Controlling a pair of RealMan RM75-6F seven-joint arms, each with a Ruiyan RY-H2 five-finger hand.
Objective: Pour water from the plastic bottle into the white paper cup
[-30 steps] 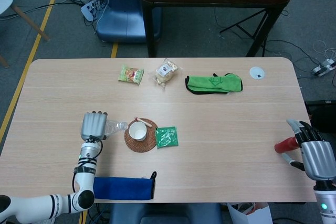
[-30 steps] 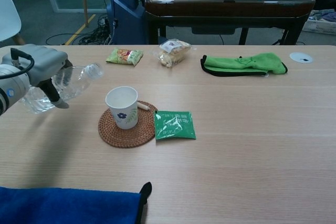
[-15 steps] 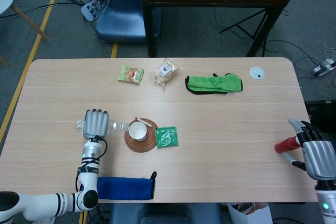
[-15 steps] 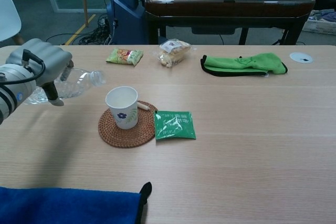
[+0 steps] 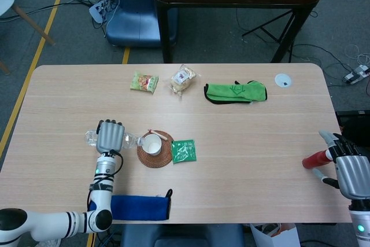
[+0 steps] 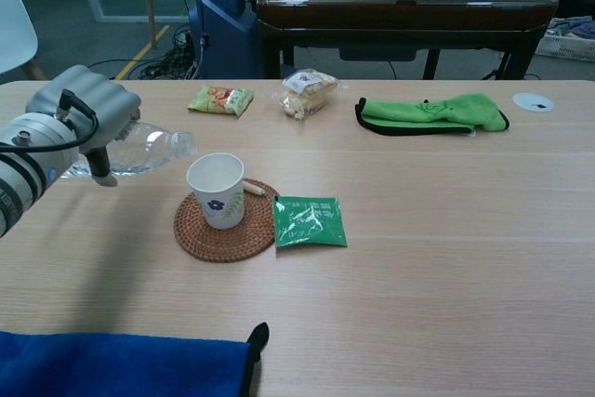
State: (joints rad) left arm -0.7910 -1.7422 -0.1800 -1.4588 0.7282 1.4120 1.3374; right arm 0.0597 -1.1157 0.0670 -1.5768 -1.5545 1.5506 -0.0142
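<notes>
My left hand [image 6: 85,111] [image 5: 110,136] grips a clear plastic bottle [image 6: 149,149] [image 5: 130,140], held almost level above the table with its mouth pointing right. The bottle's mouth hangs just left of the white paper cup's [image 6: 217,191] [image 5: 152,144] rim. That cup, printed with a small flower, stands upright on a round woven coaster [image 6: 223,228] [image 5: 154,155]. At the table's right edge my right hand [image 5: 348,171] holds a red object [image 5: 315,159]; it shows only in the head view.
A green packet [image 6: 310,221] lies right of the coaster. At the back lie two snack bags [image 6: 221,99] [image 6: 308,91], a green cloth [image 6: 430,112] and a white disc [image 6: 533,101]. A blue cloth [image 6: 121,365] covers the near left edge.
My left hand has tipped the bottle from slanted to nearly level. The right hand barely moved.
</notes>
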